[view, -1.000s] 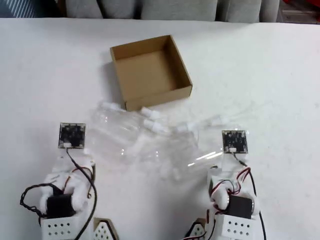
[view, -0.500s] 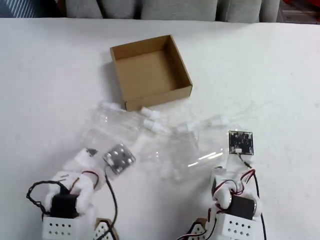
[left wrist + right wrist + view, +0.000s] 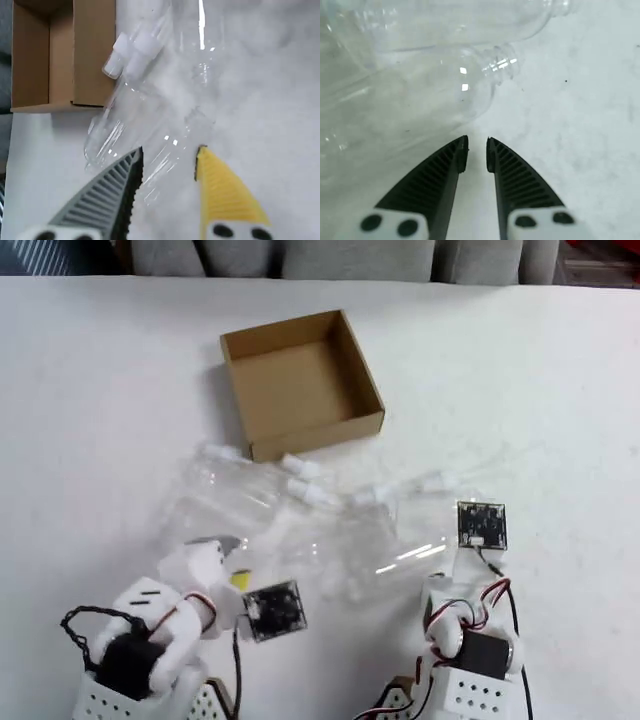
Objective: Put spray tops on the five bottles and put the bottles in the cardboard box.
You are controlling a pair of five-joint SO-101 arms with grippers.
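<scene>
The cardboard box sits open-topped mid-desk, toward the far edge. Clear bottles lie on their sides in a heap between the box and the desk's near edge. White spray tops lie among them, just beside the box's near wall. The left gripper hangs over the heap's left side, fingers apart, one bottle's end between the tips. The right gripper sits at the heap's right side, fingers almost together on nothing, near a bottle's neck.

Arms: white, black motors, red-black cables | left claw: grey and yellow, ribbed | right claw: black, ribbed
</scene>
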